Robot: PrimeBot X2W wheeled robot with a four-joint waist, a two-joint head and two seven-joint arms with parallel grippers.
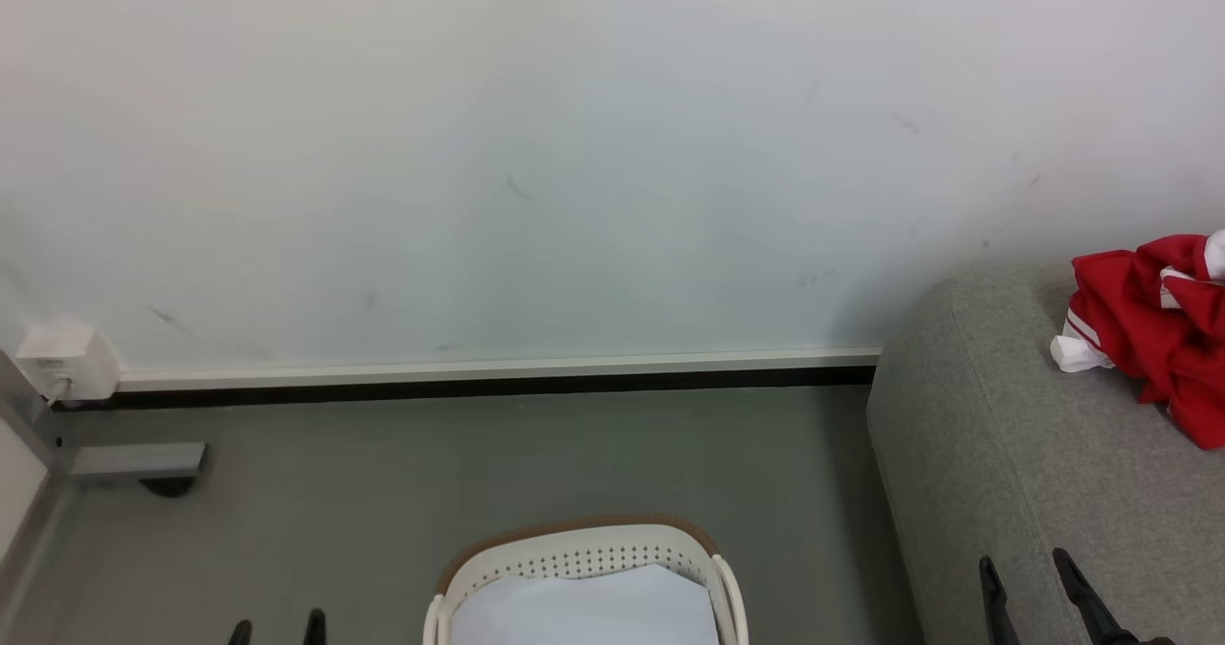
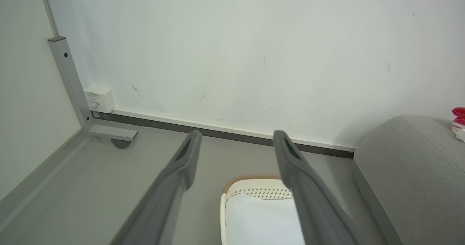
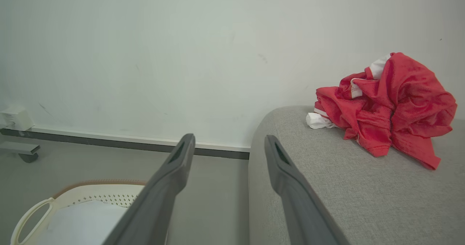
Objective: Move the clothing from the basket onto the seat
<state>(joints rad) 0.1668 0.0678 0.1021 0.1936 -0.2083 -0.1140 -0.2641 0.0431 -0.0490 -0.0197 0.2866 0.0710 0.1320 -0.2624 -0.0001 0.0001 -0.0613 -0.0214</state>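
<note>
My left jaws and right jaws both spread wide and empty, red clothing [image 3: 385, 107] heaped on the grey seat [image 3: 345, 201], basket [image 1: 574, 559] on floor [image 1: 383, 473] beside it, holding a flat white sheet [image 1: 589, 611]

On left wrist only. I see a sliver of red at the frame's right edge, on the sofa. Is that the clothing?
Observer: Yes. The right wrist view shows the clothing whole, one crumpled red heap with white trim on the seat.
Operator: Hanging off the end?
Observer: No. It lies wholly on top of the seat, back from the rounded end.
Operator: Right claw?
Observer: The right claw is open and empty, apart from the clothing, with the seat's near end beyond its fingertips.
</note>
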